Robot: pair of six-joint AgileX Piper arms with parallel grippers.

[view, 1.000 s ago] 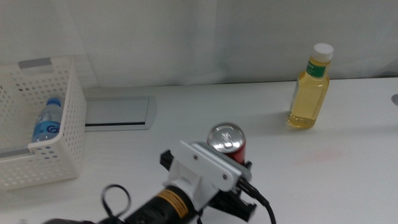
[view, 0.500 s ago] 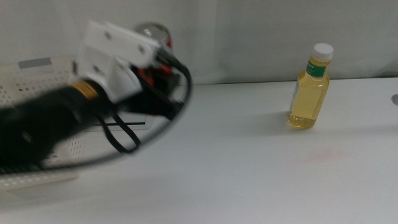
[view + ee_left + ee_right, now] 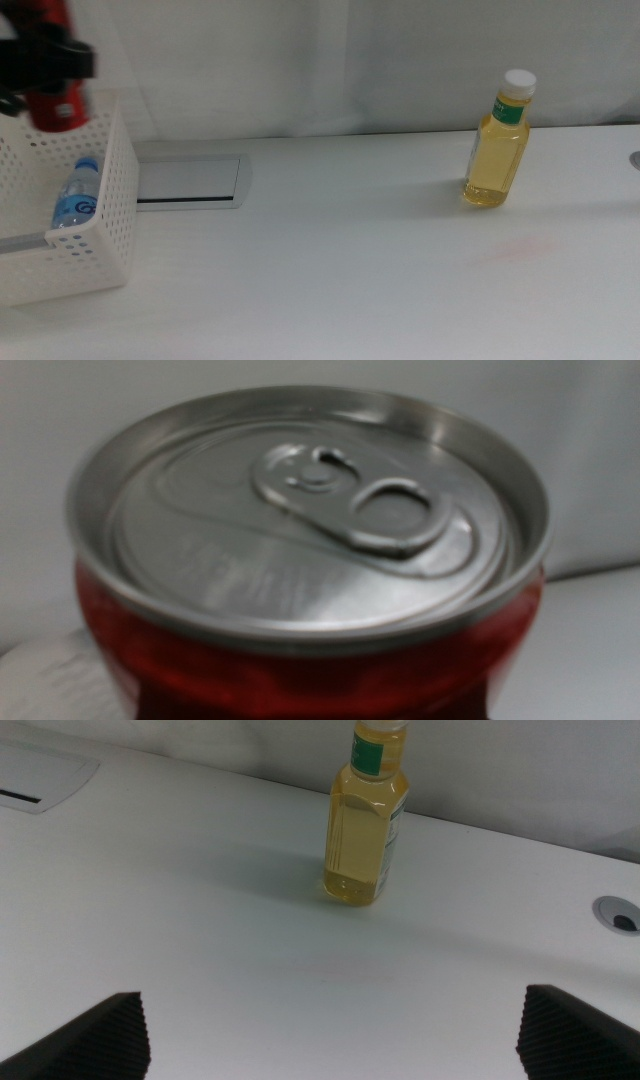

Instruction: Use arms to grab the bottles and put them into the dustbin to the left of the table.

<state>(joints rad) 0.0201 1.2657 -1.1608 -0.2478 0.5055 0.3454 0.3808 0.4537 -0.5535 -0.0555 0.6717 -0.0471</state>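
Left end effector (image 3: 45, 60): I have it over the white perforated plastic dustbin (image 3: 110, 210) at far left, gripping a red metal can (image 3: 300, 560); release height is hard to judge, the picture is blurred.
In dustbin: small clear water bottle with blue cap (image 3: 75, 195).
Yellow-liquid bottle with white cap (image 3: 498, 140): upright on the white bench (image 3: 350, 260), far right.
Right end effector (image 3: 335, 1030): spread wide, nearer arm, bottle straight ahead.

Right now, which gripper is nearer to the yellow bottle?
Right. The right gripper, jaws open, faces the yellow bottle across bare table. The left gripper holds a red can above the white basket, far off.
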